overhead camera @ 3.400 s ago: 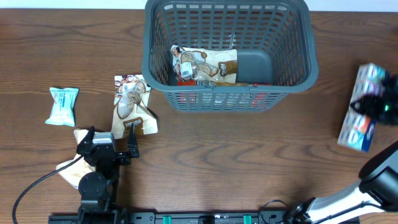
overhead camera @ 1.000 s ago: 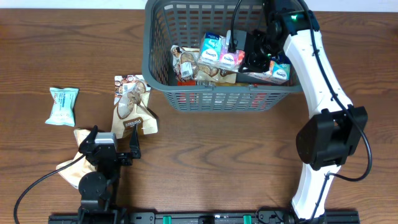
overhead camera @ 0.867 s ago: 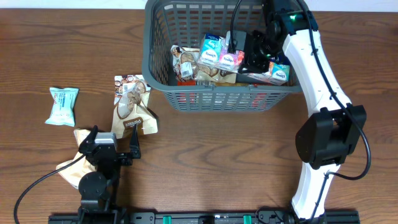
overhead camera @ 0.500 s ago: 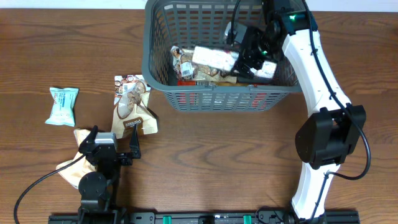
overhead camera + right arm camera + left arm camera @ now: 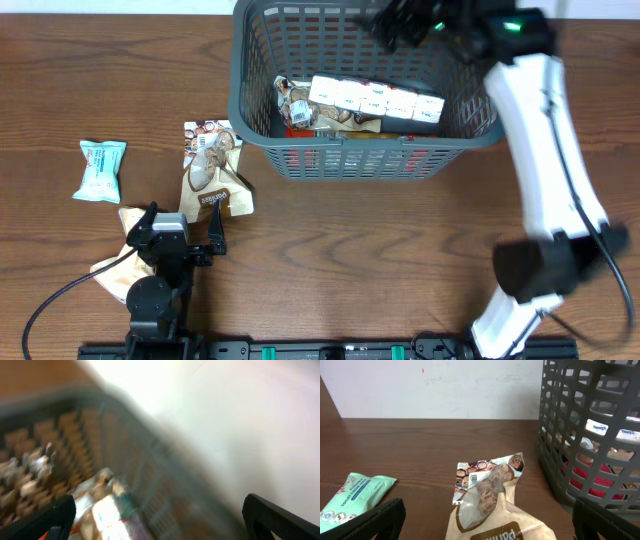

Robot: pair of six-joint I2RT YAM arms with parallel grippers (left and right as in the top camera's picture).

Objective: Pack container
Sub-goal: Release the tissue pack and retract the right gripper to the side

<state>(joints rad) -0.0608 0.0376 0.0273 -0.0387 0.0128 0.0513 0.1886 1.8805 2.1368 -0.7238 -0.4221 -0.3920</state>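
overhead, a white multipack (image 5: 377,100) lies inside the container (image 5: 240,95) (right pincer (image 5: 400,20) spread above).

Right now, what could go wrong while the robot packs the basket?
1. The right end effector is blurred just above the container rim; it might clip it and shove the container.
2. The long white pack lies across the snack packet inside, so later packets may pile high.
3. The beige packet lies partly under the left arm; lifting could drag it.

even bright light, soft shadows, right wrist view motion-blurred
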